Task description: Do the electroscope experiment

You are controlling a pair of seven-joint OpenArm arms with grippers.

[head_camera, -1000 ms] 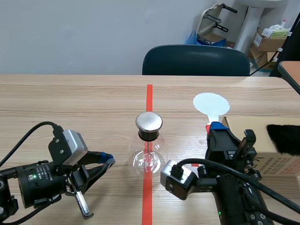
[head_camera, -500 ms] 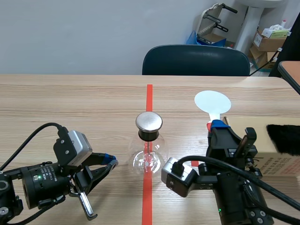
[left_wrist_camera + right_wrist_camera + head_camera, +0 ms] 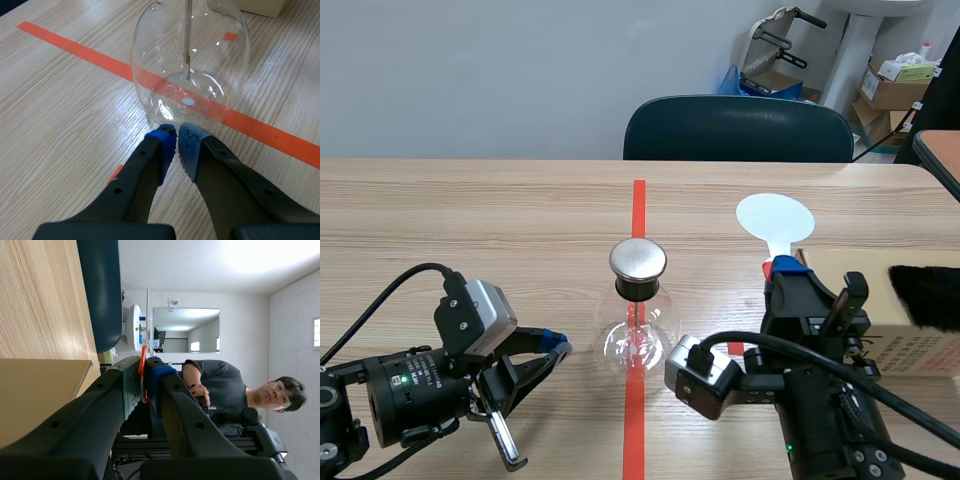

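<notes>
The electroscope, a round glass flask (image 3: 638,338) with a metal cap (image 3: 638,260), stands on the red tape line. In the left wrist view its glass bulb (image 3: 190,65) shows a thin metal rod inside. My left gripper (image 3: 556,347) is shut on nothing, with its blue fingertips (image 3: 163,139) just short of the flask's base, low at its left. My right gripper (image 3: 778,268) is held level to the flask's right. It is shut on the red handle of a white round paddle (image 3: 775,218), whose disc rises above the fingers. In the right wrist view, that gripper (image 3: 145,366) pinches the paddle (image 3: 135,327) edge-on.
A cardboard box (image 3: 895,335) with a black furry cloth (image 3: 925,295) on it lies close to my right arm, at its right. A dark chair (image 3: 738,130) stands at the far table edge. A person (image 3: 235,390) shows beyond the right gripper.
My left gripper has crept slightly toward the flask. The paddle in my right gripper has shifted a little to the right.
</notes>
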